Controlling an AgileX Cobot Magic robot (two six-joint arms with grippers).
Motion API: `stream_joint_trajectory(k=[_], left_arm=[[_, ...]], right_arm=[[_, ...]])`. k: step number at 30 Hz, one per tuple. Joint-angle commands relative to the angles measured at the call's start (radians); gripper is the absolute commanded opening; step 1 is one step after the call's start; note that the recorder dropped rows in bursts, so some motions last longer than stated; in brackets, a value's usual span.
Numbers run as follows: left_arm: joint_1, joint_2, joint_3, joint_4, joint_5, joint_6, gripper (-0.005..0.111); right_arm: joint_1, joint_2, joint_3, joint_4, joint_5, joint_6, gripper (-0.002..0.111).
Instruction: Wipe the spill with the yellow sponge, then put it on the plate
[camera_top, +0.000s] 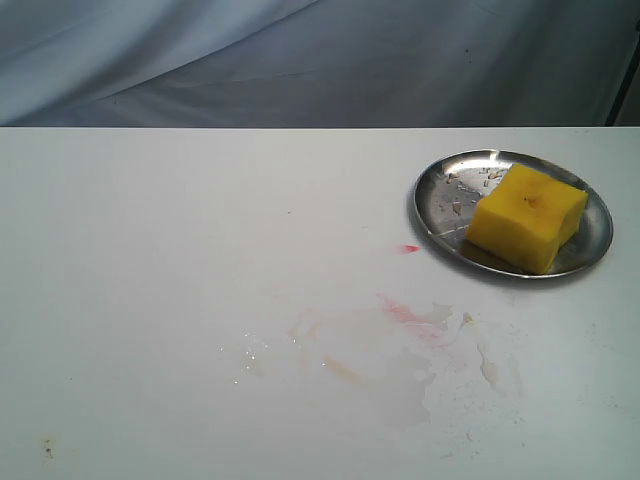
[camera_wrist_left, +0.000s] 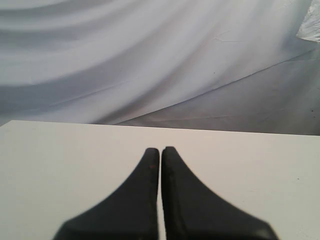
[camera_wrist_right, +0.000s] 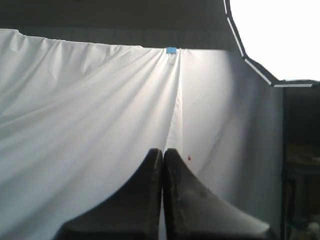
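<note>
The yellow sponge (camera_top: 527, 216) lies on the round steel plate (camera_top: 437, 195) at the table's right rear, in the exterior view only. Nearer the front, a thin pale yellowish trace of the spill (camera_top: 342, 370) sits inside a wide smeared wet patch. Neither arm appears in the exterior view. In the left wrist view my left gripper (camera_wrist_left: 160, 150) is shut with nothing in it, over bare white table. My right gripper (camera_wrist_right: 163, 151) is also shut and holds nothing, with mostly the white curtain behind it.
Pink-red streaks (camera_top: 410, 312) and a small red dot (camera_top: 406, 248) mark the table between the wet patch and the plate. A dark speck (camera_top: 46, 447) lies at the front left. A grey-white curtain (camera_top: 300, 60) hangs behind the table's far edge.
</note>
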Motion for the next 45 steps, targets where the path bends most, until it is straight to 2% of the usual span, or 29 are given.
stream_joint_trajectory(k=[1,8,20,27,29,34,36,38,45], left_arm=[[-0.006,-0.003,0.005,0.002,-0.002,-0.003,0.003],[-0.006,-0.003,0.005,0.002,-0.002,-0.003,0.003],[-0.006,-0.003,0.005,0.002,-0.002,-0.003,0.003],[-0.006,-0.003,0.005,0.002,-0.002,-0.003,0.003],[-0.006,-0.003,0.005,0.002,-0.002,-0.003,0.003],[-0.006,-0.003,0.005,0.002,-0.002,-0.003,0.003],[-0.006,-0.003,0.005,0.002,-0.002,-0.003,0.003],[-0.006,-0.003,0.005,0.002,-0.002,-0.003,0.003],[-0.006,-0.003,0.005,0.002,-0.002,-0.003,0.003]], right_arm=[[0.002,-0.060,0.009,-0.009,0.009,-0.079,0.000],[0.002,-0.191,0.009,-0.009,0.061,-0.079,0.000],[0.002,-0.373,0.009,-0.009,0.277,-0.081,0.000],[0.003,-0.378,0.009,0.006,0.442,-0.081,0.000],[0.003,-0.378,0.060,0.038,0.457,-0.079,0.000],[0.004,-0.378,0.312,0.075,0.453,-0.079,0.000],[0.004,-0.378,0.400,0.167,0.408,-0.076,0.000],[0.004,-0.378,0.454,0.239,0.344,-0.076,0.000],[0.004,-0.378,0.568,0.212,0.229,-0.040,0.000]])
